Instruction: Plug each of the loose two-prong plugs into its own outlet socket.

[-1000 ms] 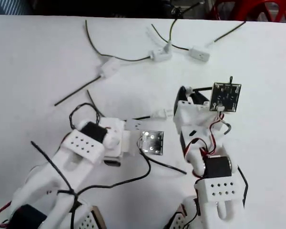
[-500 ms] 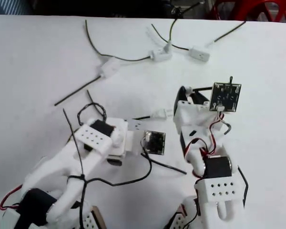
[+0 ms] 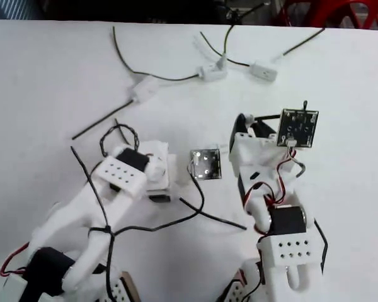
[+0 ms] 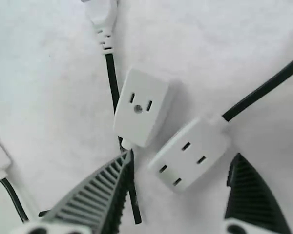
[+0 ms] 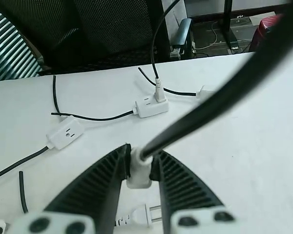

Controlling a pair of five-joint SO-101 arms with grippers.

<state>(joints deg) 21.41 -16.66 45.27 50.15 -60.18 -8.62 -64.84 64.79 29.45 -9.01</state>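
Hovering my left pincer (image 4: 181,161), released and spread wide, over the 4-slot socket block (image 4: 188,153) on the bench (image 4: 49,73). Block sits between my fingers, long axis slanted across the gap, cord trailing away. Just beside it: 3-hole socket (image 4: 140,106), face up. My right pincer (image 5: 140,152) is clenched on a white plug (image 5: 138,173), black cord (image 5: 210,107) rising from it; a loose plug (image 5: 136,214) lies under it, prongs showing. Judgement: left arm is nearer the sockets, right carries the plug, so prongs must line up with those slanted slots. Far off: 1 filled socket (image 5: 149,106), 1 open socket (image 5: 64,132).
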